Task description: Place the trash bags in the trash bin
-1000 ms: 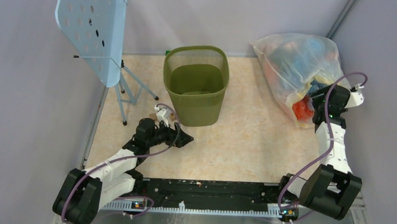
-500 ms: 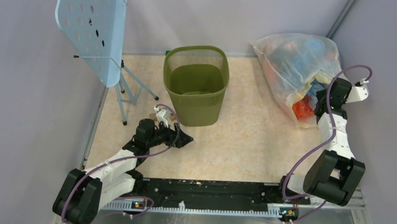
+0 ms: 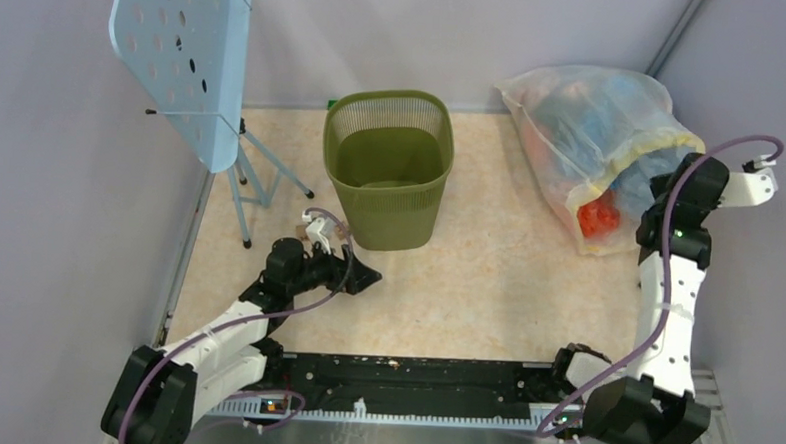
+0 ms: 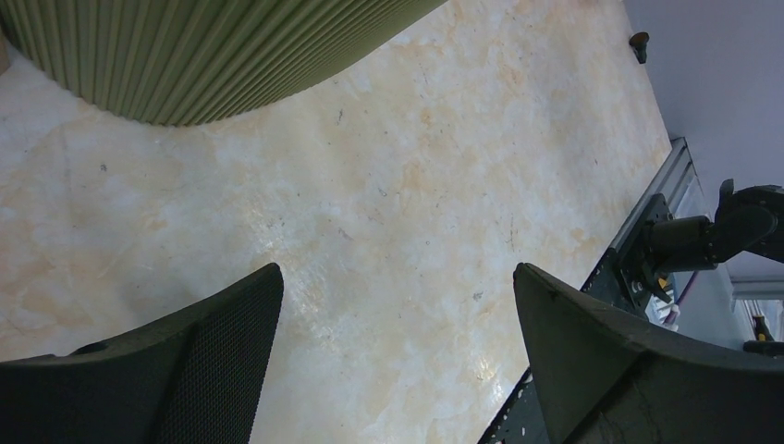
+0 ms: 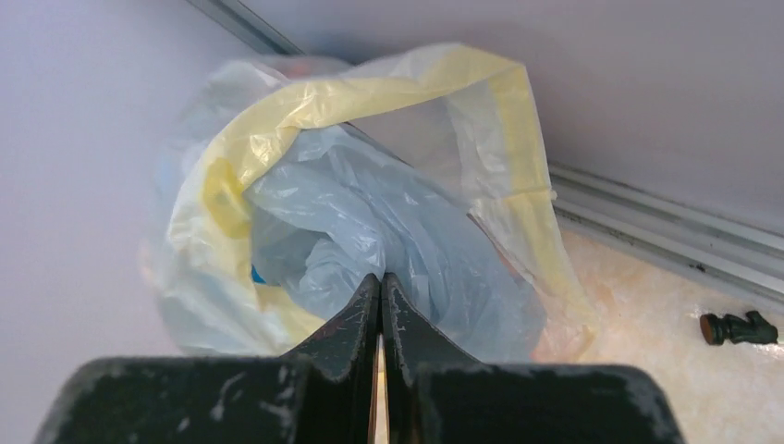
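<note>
The olive-green mesh trash bin [image 3: 399, 217] stands upright at the back middle of the floor; its ribbed wall [image 4: 203, 55] fills the top left of the left wrist view. A pale blue crinkly trash bag [image 3: 639, 176] pokes out of the mouth of a big clear-yellowish sack [image 3: 574, 110] at the right wall. My right gripper [image 3: 659, 189] is shut on a fold of that trash bag [image 5: 444, 250], its fingertips pressed together [image 5: 380, 277]. My left gripper [image 3: 372, 276] hovers low in front of the bin, open wide [image 4: 396, 270] over bare floor.
A pale blue perforated music stand [image 3: 181, 53] on a tripod occupies the back left. The sack [image 5: 518, 120] holds coloured items. A small dark object [image 5: 735, 326] lies on the floor by the wall rail. A black rail [image 3: 402, 373] spans the near edge.
My right gripper closed on the blue bag and the arm swung right towards the wall, drawing the bag out of the sack's mouth. The left arm barely moved.
</note>
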Action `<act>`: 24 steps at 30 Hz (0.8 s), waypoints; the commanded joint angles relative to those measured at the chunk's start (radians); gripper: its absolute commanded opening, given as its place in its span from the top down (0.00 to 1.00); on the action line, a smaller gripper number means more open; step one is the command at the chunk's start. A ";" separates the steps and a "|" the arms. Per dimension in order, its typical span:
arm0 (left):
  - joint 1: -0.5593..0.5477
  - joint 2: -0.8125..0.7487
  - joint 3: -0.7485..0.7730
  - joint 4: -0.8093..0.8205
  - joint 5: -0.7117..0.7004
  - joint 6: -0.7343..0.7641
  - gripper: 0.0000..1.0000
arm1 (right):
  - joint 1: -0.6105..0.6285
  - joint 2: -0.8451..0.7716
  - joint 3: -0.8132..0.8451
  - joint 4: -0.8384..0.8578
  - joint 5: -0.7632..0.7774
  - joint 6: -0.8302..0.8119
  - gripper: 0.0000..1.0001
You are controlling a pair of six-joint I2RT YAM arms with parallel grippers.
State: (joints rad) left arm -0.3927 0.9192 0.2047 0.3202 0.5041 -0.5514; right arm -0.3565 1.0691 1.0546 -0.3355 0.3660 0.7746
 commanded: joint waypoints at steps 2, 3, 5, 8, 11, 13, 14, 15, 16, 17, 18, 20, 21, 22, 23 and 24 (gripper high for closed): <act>-0.002 -0.037 -0.016 -0.006 0.007 -0.008 0.01 | -0.004 -0.116 0.123 -0.070 0.020 -0.048 1.00; -0.002 -0.042 -0.019 -0.010 0.008 -0.008 0.01 | -0.004 -0.115 0.156 -0.087 0.005 -0.049 1.00; -0.002 -0.055 -0.025 -0.017 0.010 -0.011 0.01 | -0.004 -0.111 0.214 -0.109 -0.067 -0.055 1.00; -0.002 -0.070 -0.029 -0.025 0.013 -0.016 0.01 | -0.004 -0.108 0.267 -0.127 -0.258 -0.027 1.00; -0.002 -0.083 -0.028 -0.024 0.036 -0.022 0.01 | -0.004 -0.113 0.229 -0.113 -0.505 0.066 1.00; -0.002 -0.091 -0.030 -0.012 0.072 -0.019 0.01 | 0.015 -0.126 0.175 -0.088 -0.650 0.127 1.00; -0.002 -0.095 -0.033 -0.006 0.084 -0.019 0.01 | 0.044 -0.139 0.142 -0.081 -0.675 0.148 1.00; -0.003 -0.096 -0.036 -0.003 0.089 -0.021 0.01 | 0.089 -0.159 0.113 -0.082 -0.673 0.158 1.00; -0.003 -0.096 -0.038 0.001 0.088 -0.023 0.01 | 0.140 -0.182 0.089 -0.090 -0.648 0.157 1.00; -0.003 -0.094 -0.040 0.005 0.085 -0.025 0.01 | 0.205 -0.201 0.066 -0.099 -0.621 0.152 1.00; -0.003 -0.089 -0.042 0.010 0.078 -0.025 0.01 | 0.271 -0.219 0.040 -0.102 -0.603 0.149 1.00; -0.003 -0.073 -0.037 0.013 0.058 -0.016 0.01 | 0.411 -0.233 -0.004 -0.105 -0.610 0.153 1.00; -0.003 -0.064 -0.031 0.013 0.045 -0.009 0.01 | 0.460 -0.228 -0.023 -0.108 -0.627 0.155 1.00; -0.003 -0.054 -0.025 0.015 0.023 -0.006 0.01 | 0.509 -0.222 -0.042 -0.107 -0.641 0.160 1.00; -0.002 -0.049 -0.015 0.003 -0.013 -0.009 0.01 | 0.562 -0.217 -0.064 -0.095 -0.649 0.165 1.00; -0.002 -0.049 -0.011 -0.005 -0.056 -0.020 0.01 | 0.608 -0.211 -0.083 -0.086 -0.652 0.166 1.00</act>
State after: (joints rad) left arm -0.3927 0.8555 0.1745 0.2890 0.5430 -0.5732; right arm 0.1043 0.8654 1.0191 -0.4557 -0.2234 0.9108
